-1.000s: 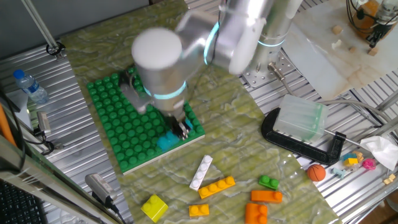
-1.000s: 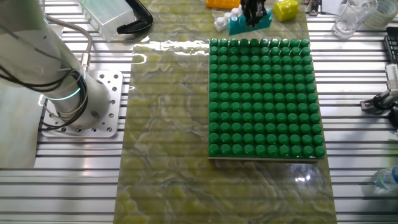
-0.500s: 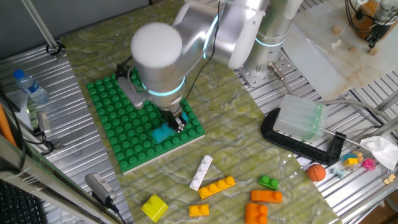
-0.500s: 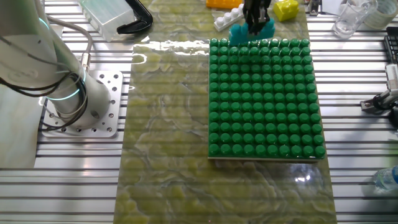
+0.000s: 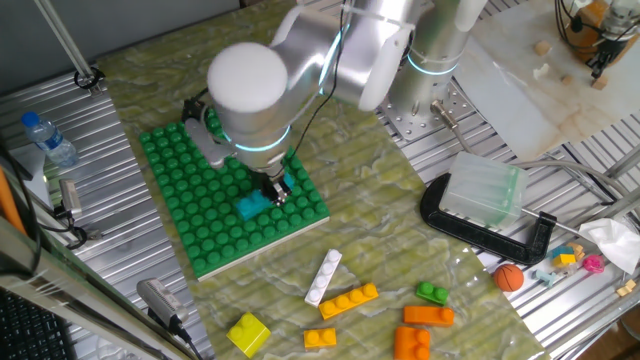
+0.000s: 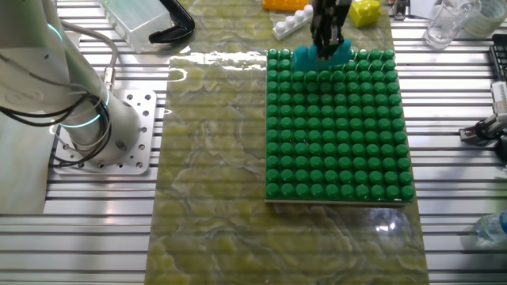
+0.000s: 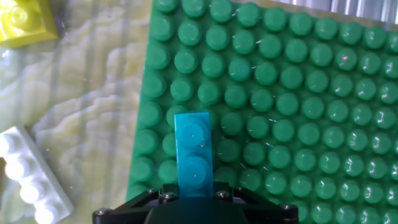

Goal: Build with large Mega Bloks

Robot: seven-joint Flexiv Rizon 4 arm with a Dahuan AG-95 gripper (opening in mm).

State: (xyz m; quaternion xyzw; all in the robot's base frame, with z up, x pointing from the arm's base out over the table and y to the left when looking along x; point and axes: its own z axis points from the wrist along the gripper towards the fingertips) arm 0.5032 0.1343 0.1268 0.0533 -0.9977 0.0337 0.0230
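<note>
While held between the closed fingers of the two-finger gripper [image 5: 277, 190], the teal plastic brick with round studs [image 7: 193, 154] projects forward from the fingertips, over the studded green plastic baseplate [image 6: 341, 127] near one of its edges. Off the baseplate, on the marbled green mat [image 5: 380, 250], lie a white four-stud brick [image 7: 28, 171] and a yellow brick [image 7: 25, 22].

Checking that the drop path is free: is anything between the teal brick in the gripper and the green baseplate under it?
Nothing: in the hand view only bare studs of the green baseplate show around the teal brick.
</note>
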